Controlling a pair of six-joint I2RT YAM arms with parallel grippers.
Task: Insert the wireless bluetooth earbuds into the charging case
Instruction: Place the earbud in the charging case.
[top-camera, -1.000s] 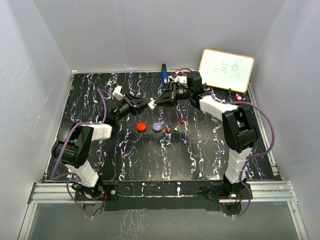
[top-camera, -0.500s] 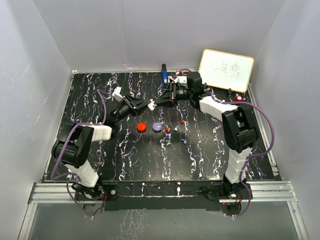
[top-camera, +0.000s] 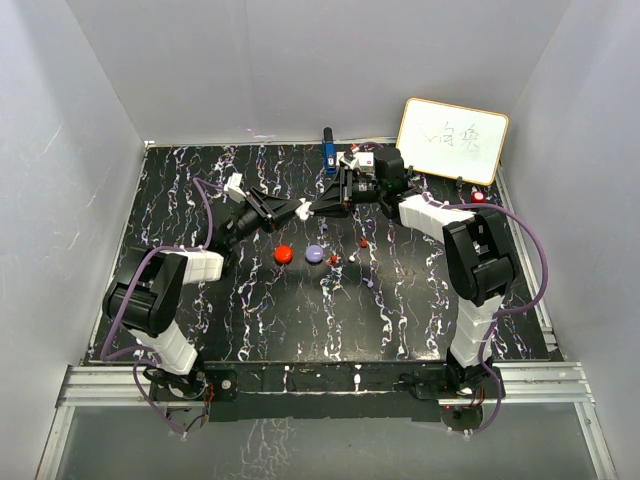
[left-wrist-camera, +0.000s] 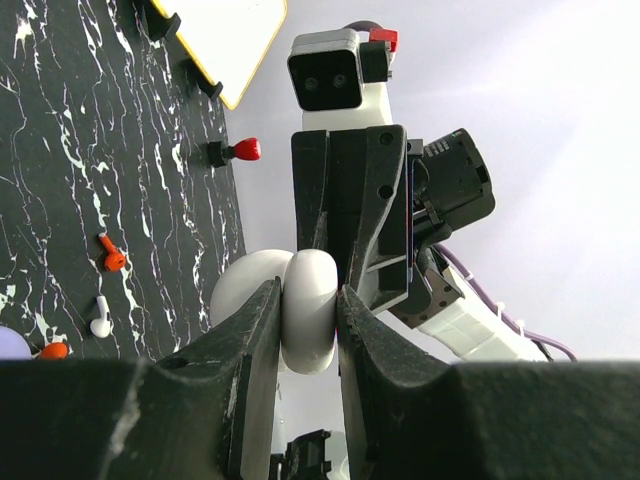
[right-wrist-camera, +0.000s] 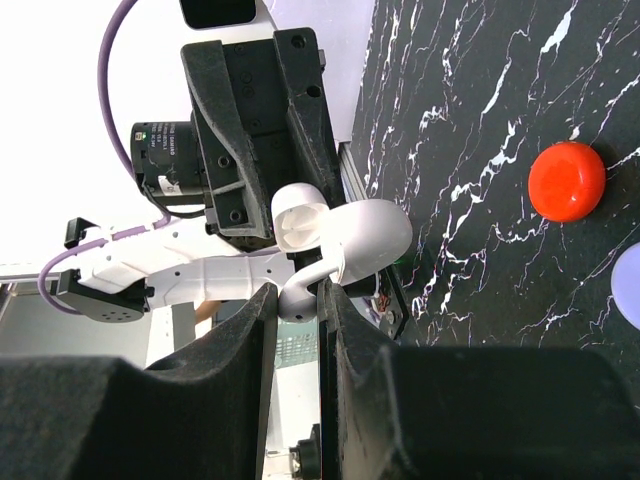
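Red puck (top-camera: 284, 254), purple puck (top-camera: 315, 253) beside small pegs

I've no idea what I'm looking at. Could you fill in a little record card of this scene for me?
Left gripper: shut on the white charging case
Right gripper: shut on a white earbud, at the open case
Case: looks hinged open, held above the table
Earbuds: white, one held by the right gripper
Nearby: red puck, purple puck, whiteboard

The white rounded plastic charging case (left-wrist-camera: 308, 310) sits between my left gripper (left-wrist-camera: 307, 295) and right gripper (right-wrist-camera: 298, 295), over the far middle of the black marbled desk (top-camera: 250, 320). Nearer lie a red round puck (top-camera: 284, 254), a purple round puck (top-camera: 315, 254) to its right, and the small red and white pegs further right.
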